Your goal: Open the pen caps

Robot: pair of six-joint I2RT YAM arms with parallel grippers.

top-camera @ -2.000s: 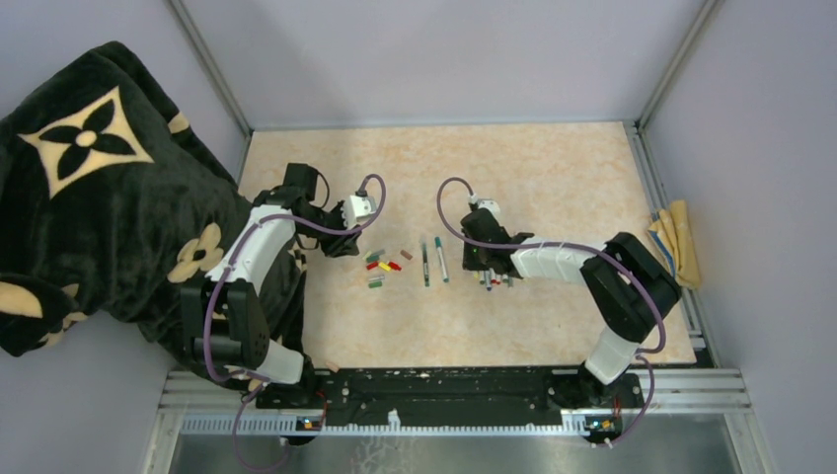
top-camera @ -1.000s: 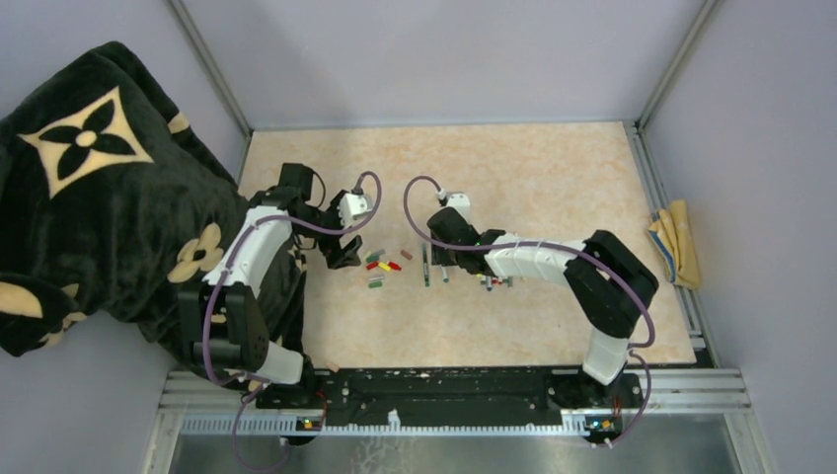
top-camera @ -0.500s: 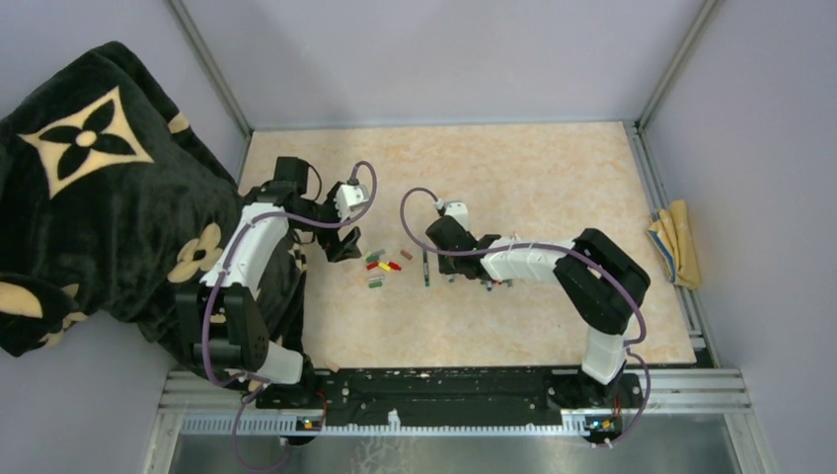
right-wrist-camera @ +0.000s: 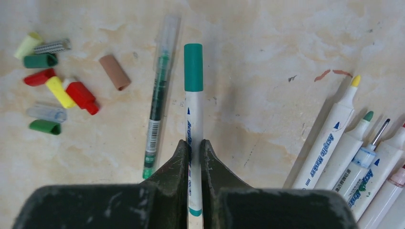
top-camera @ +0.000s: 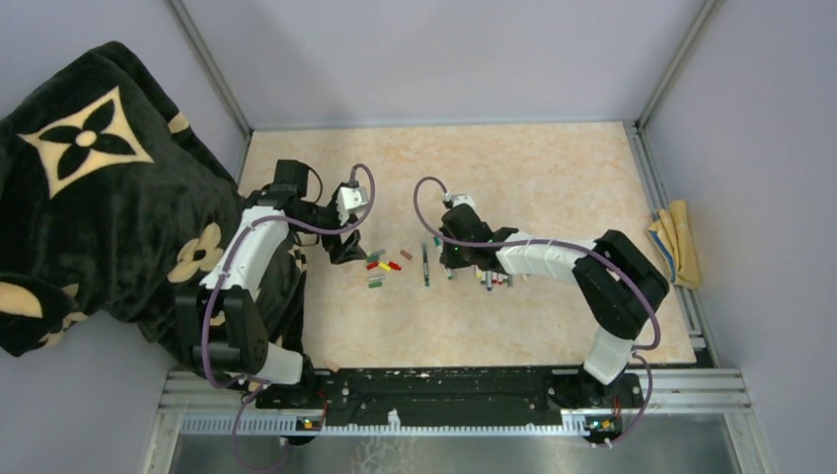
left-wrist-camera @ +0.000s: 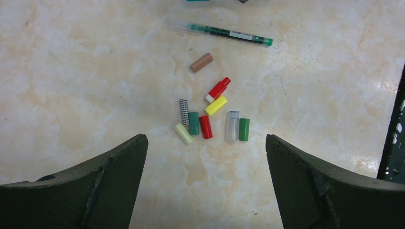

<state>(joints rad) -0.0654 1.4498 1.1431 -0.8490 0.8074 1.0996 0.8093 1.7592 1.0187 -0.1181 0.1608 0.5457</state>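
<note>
From overhead we look down on the tabletop (top-camera: 553,178); both wrist views sit close, sharing the pen caps (left-wrist-camera: 206,127).

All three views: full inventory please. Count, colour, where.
loose caps: nine; brown, two red, yellow, checkered, dark green, pale yellow, clear, green; clustered on the table below the left gripper
capped pen: one, white with a teal cap, between the right fingers
clear-barrel pen: one, green ink, lying between the capped pen and the caps
uncapped pens: at least five, white barrels, yellow and green tips among them, heaped on the capped pen's other side
table: one, beige marbled
blanket: one, black with cream flowers, left of the table
cloth: one, yellow, table's right edge
left gripper: open, above the caps
right gripper: shut on the capped pen
</note>
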